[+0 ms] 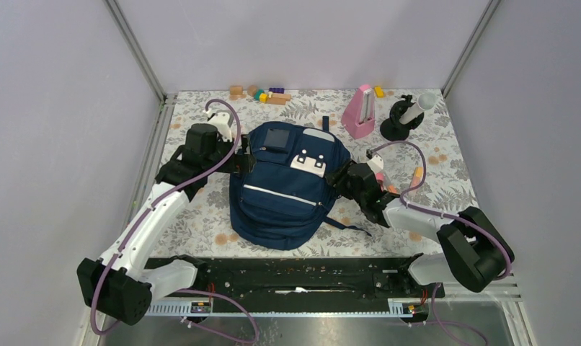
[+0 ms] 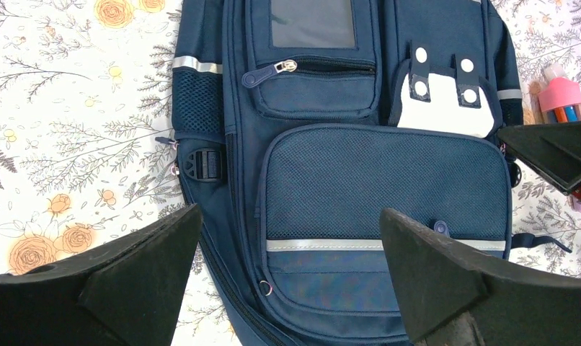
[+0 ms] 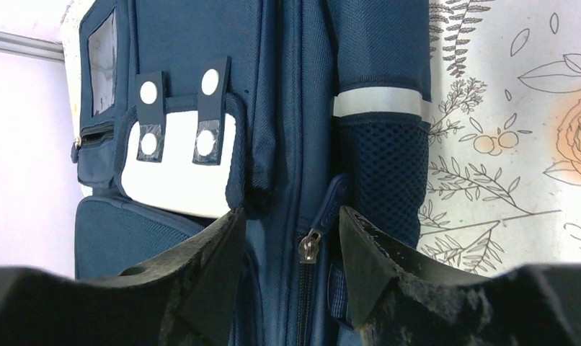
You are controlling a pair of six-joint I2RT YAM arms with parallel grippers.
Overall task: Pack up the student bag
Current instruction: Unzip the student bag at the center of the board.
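Lying flat, front up, on the table (image 1: 201, 216), the bag (image 1: 284, 184) sat between both grippers. Left gripper (image 2: 289, 216) was at its left side, fingers spread wide and holding nothing, with the mesh pocket (image 2: 385, 184) seen beyond the gap. Right gripper (image 3: 289, 213) was at its right side, fingers apart, with a zip pull (image 3: 309, 249) between them; contact could not be judged.
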